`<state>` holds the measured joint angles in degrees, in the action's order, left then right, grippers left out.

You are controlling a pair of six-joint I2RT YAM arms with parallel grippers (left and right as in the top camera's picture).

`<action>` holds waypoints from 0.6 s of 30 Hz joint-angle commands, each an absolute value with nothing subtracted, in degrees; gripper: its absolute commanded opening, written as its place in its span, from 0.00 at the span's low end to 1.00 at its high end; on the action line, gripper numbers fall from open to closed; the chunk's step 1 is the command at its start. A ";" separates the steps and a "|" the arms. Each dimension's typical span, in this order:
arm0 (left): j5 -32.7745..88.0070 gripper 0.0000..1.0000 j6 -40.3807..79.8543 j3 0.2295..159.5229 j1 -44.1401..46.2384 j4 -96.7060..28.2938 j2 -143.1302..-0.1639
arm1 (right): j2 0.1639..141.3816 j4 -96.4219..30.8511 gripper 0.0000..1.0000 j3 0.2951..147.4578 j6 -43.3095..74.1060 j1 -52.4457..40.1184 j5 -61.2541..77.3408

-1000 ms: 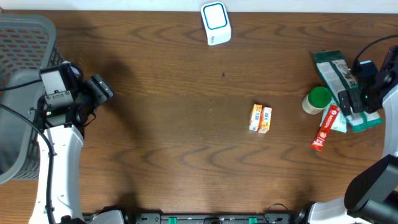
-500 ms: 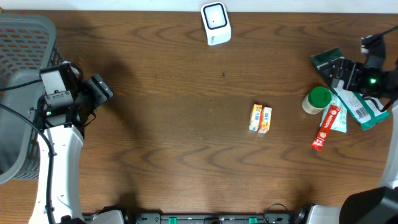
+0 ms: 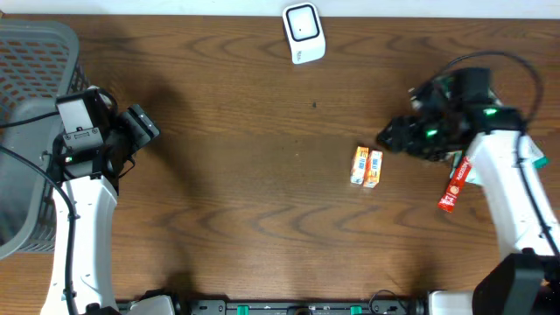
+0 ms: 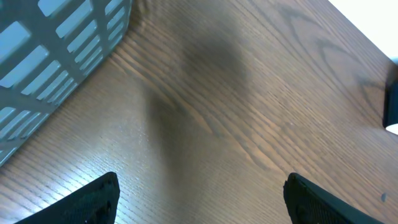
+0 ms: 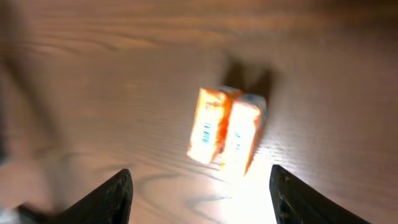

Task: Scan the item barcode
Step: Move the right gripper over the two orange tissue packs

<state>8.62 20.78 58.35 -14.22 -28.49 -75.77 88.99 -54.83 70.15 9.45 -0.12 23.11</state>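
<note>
Right pincer [image 3: 388, 138] swung left — jaws apart beside the orange boxes [image 3: 367, 167].

- Showing a white scanner [image 3: 304, 33] sitting at the middle of the desk's [image 3: 227, 219] far edge.
- Showing an orange twin pack [image 3: 367, 167] lying right of the desk's middle.
- Poising the right gripper [image 3: 387, 138] near that pack, on its right-edge side.
- Showing a red tube [image 3: 455, 185] lying near the right edge.
- Parking the left gripper [image 3: 144, 125] beside the grey basket [image 3: 26, 52] in the far left corner.
</note>
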 commanded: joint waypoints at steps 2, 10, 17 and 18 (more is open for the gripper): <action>8.27 0.85 20.43 58.19 -14.46 -28.64 -76.05 | 89.25 -52.16 0.65 64.86 20.25 -6.70 5.10; 8.27 0.85 20.43 58.19 -14.46 -28.64 -76.05 | 89.25 -41.04 0.56 56.14 23.77 -11.49 1.54; 8.27 0.85 20.43 58.19 -14.46 -28.64 -76.05 | 89.25 -37.54 0.49 54.28 23.77 -11.62 1.48; 8.27 0.85 20.45 58.19 -14.46 -28.64 -76.05 | 89.25 -37.47 0.47 54.28 23.77 -11.62 1.32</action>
<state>8.62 20.78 58.35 -14.22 -28.51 -75.77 89.03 -37.80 54.57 22.83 -11.20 2.76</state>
